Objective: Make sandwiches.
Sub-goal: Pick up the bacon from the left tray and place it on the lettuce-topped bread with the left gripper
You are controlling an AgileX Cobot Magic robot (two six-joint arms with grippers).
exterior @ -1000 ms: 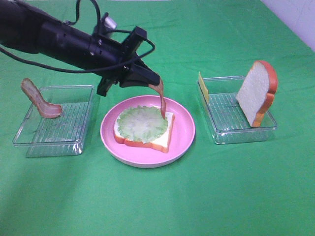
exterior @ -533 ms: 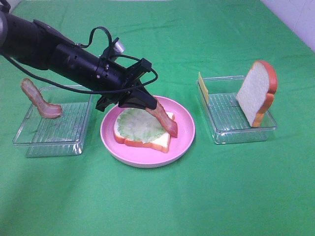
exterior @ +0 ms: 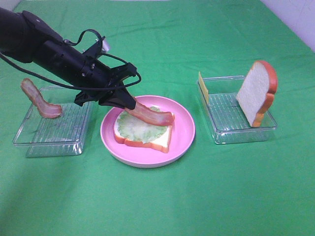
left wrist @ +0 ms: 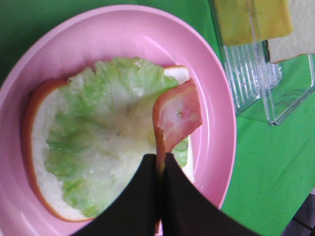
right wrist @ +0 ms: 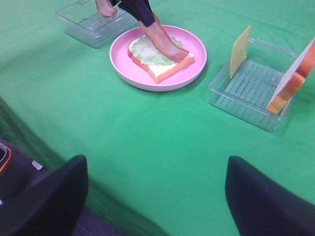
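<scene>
Pinching one end of the bacon strip [exterior: 153, 117] between its shut fingers, my left tool [exterior: 129, 101] hung low over the far-left rim of the pink plate [exterior: 185, 133]. I gripped the strip by its end, I judge, so that the rest could drape along the sandwich while the tool stayed off the stack. From the tool the strip sloped down across the lettuce [exterior: 137, 129]. Its free end lay near the far-right corner of the lower bread slice [exterior: 147, 142], and the wrist view showed that end slightly curled, not yet flat. The lettuce sat on that slice, and the slice lay flat in the middle of the plate, so the sandwich was half built there: bread, lettuce, and bacon arriving.

Left of the plate, the left tray [exterior: 29, 143] held a spare bacon strip [exterior: 40, 102], propped up over its far wall where fingers could easily close on it. To the right, the right tray [exterior: 231, 136] held the cheese [exterior: 203, 88] standing against its left wall. The upright bread slice [exterior: 256, 94] leaned at the tray's right end. Both stood on edge, which I took as offering a thin side to pinch.

My right tool [right wrist: 157, 194] hovered over the green bench [exterior: 197, 196], fingers spread wide and empty. It was well apart from the plate, leaving the left arm room.
</scene>
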